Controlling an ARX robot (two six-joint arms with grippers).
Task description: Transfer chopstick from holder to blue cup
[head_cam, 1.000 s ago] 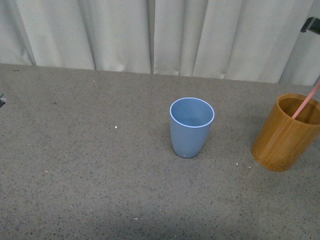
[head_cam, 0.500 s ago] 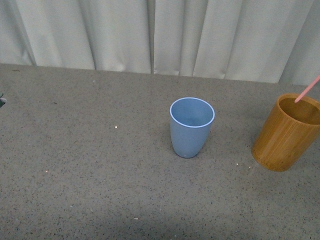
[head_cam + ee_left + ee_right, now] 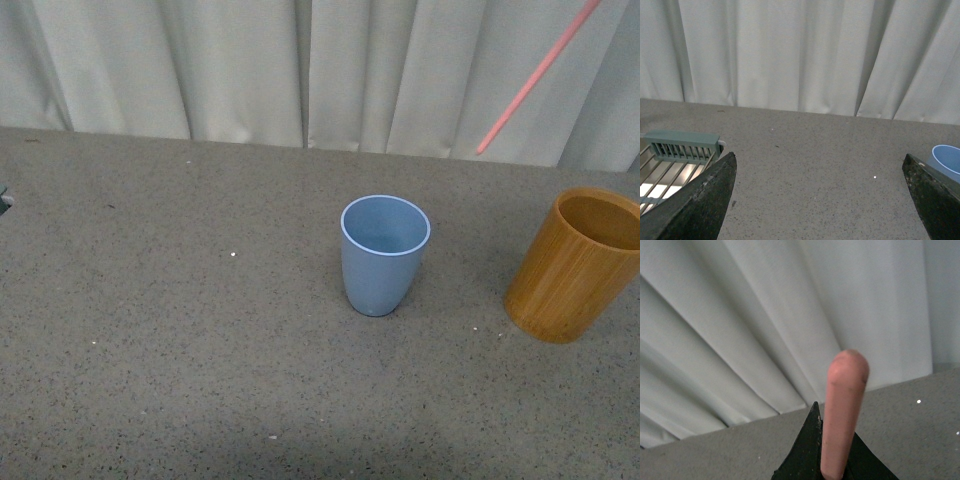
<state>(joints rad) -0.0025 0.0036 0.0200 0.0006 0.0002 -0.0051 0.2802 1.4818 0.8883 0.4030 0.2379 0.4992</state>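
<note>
grey table (image 3: pixel 180 330), chopstick (image 3: pixel 842 410) pinched between right gripper (image 3: pixel 832 467) fingers

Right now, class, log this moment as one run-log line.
stage: chopstick lifted clear of holder | right jaws: shut on chopstick | left jaws: open, idle | blue cup: upright, empty | next: likely carry over blue cup

Front view overlooks the table (image 3: pixel 180 330); both wrist views face the curtain (image 3: pixel 790 50).
</note>
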